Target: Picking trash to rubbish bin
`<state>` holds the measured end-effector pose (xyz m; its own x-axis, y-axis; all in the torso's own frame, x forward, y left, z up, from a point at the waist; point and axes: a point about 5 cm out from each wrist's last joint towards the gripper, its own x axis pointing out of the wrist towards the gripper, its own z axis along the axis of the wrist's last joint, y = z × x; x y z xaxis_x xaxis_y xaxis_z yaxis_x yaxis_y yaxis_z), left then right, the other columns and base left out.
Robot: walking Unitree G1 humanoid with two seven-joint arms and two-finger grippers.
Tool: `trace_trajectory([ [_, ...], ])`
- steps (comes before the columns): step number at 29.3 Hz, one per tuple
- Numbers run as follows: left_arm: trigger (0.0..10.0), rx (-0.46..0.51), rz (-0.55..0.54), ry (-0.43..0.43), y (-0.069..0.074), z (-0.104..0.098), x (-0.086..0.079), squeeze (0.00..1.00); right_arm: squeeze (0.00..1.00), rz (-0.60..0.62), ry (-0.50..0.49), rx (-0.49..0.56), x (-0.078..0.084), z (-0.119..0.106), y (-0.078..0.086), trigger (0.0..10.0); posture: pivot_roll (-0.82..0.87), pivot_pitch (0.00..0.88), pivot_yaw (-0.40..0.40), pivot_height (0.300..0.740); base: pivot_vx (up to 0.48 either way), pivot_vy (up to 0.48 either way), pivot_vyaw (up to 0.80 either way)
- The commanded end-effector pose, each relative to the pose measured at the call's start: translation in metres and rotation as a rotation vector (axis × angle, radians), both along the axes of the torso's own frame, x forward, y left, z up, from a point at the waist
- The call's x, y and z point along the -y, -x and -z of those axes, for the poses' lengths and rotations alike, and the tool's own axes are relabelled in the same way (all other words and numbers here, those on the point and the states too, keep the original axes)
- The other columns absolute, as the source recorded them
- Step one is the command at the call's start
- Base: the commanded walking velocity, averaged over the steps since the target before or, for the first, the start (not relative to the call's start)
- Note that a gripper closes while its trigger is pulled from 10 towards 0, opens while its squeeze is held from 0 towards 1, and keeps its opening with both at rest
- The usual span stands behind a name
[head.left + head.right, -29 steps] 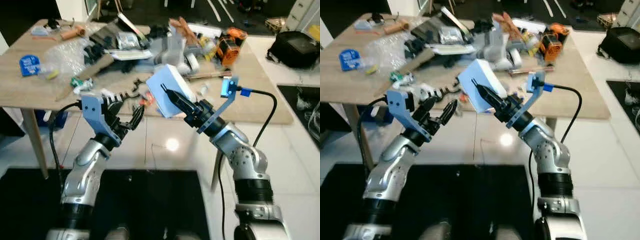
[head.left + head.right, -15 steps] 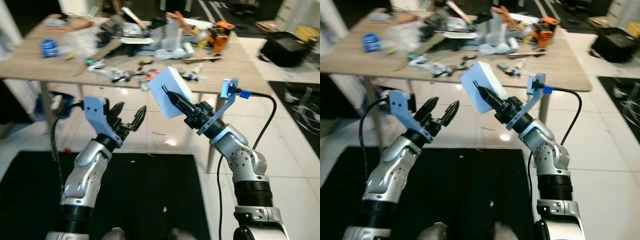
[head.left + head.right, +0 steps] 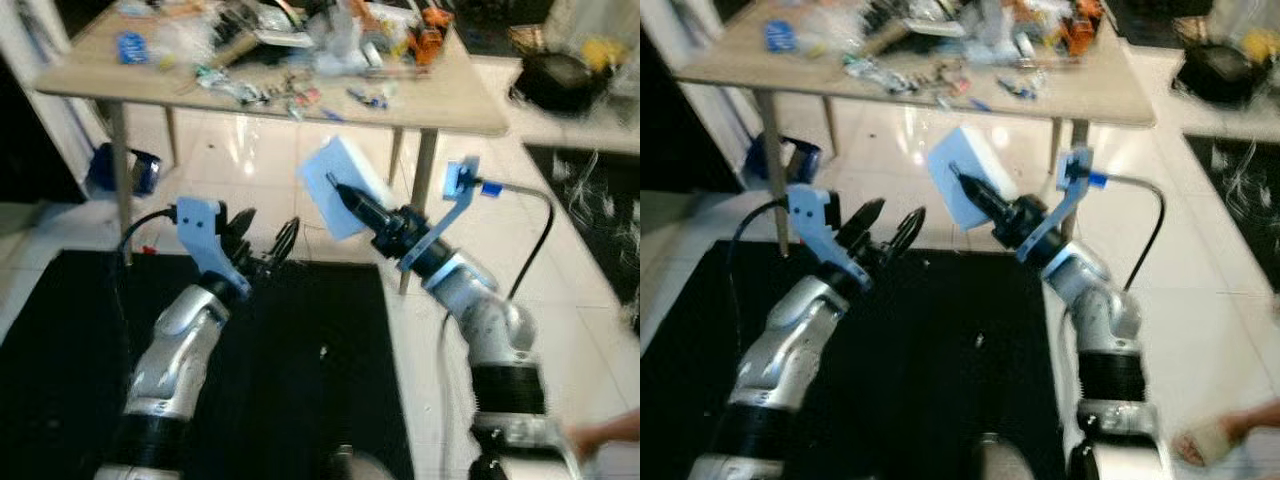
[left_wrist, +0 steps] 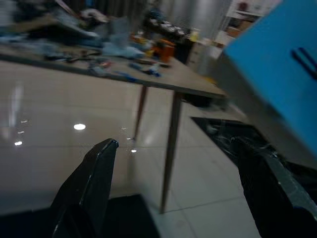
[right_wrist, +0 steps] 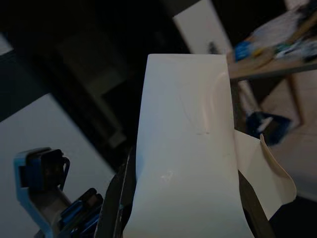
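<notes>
Up front, the right gripper point(image 3: 335, 186) is holding a white box point(image 3: 343, 185) clear of the floor, its black fingers closed on the box's near face and the box tilting on a corner. From the right wrist, the box point(image 5: 185, 148) is showing as a pale, creased panel with a flap curling off one edge, and the fingers point(image 5: 115, 198) are pressing against its sides.

Beside it, the left gripper point(image 3: 268, 240) is hanging empty, its two fingers spread apart and pointing toward the box without touching it. From the left wrist, both fingers point(image 4: 86, 186) are standing wide apart, with the box point(image 4: 277, 74) looming just past one of them.

Both arms are reaching over a black mat point(image 3: 60, 350) lying on a glossy white tiled floor point(image 3: 230, 150). Beyond the mat, a wooden table point(image 3: 450, 105) is standing, its top littered with tools, wrappers and plastic; the items are too blurred to name. A blue object point(image 3: 125, 170) is sitting on the floor under the table's left end. A dark bag point(image 3: 560, 80) is resting to the table's right. At the lower right edge, a person's foot point(image 3: 1225, 435) is showing, blurred.
</notes>
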<state>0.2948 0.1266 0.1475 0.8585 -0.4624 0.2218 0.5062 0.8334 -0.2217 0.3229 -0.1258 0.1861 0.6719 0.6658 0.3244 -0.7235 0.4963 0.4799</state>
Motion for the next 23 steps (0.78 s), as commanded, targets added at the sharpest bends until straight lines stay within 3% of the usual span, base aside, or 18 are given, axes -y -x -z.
trace_trajectory([
  [1,10.0,-0.002,0.017,-0.018,0.0004,0.0012,0.0040,0.00,0.00,0.010,0.010,-0.005,0.0038,0.0011,0.0005,10.0,-0.07,0.000,-0.026,0.740,-0.480,0.000,0.00],
  [23,10.0,0.003,0.018,-0.022,0.0007,0.0003,0.0046,0.00,0.00,0.009,0.009,-0.006,0.0043,0.0004,0.0003,10.0,-0.07,0.000,-0.025,0.740,-0.480,0.000,0.00],
])
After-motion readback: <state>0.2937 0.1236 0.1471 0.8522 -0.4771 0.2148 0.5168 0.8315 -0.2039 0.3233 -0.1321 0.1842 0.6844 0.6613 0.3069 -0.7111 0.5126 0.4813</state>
